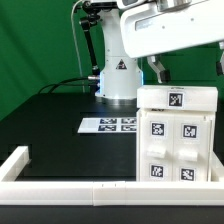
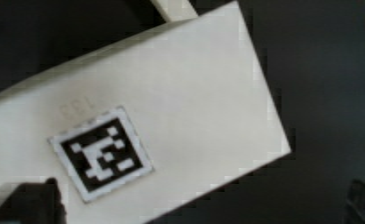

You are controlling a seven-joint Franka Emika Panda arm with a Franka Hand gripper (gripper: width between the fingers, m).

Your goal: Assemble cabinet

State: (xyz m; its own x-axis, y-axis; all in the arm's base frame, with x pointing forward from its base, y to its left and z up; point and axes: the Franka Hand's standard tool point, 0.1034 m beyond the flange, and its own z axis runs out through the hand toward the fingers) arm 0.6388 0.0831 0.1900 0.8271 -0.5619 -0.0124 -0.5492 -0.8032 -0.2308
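Black table (image 1: 50, 120), green backdrop (image 1: 30, 40). Looks nearly finished: cabinet (image 1: 178, 140) upright with two tagged fronts (image 1: 158, 130) seated, tagged top piece (image 1: 177, 97) on it. End effector (image 1: 158, 68) above, spread wide, gripping nothing.

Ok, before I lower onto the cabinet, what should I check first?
1. Jaws open, nothing held: ok.
2. Jaws over the cabinet: ok, hanging above its top in the exterior view.
3. Tag on the white panel readable in the wrist view: ok, slightly blurred.
4. Marker board apart from the cabinet: ok, on the exterior view's left.
5. Cabinet seated against the border rail: cannot tell.
6. Jaws lined up with an edge they can grasp: cannot tell.
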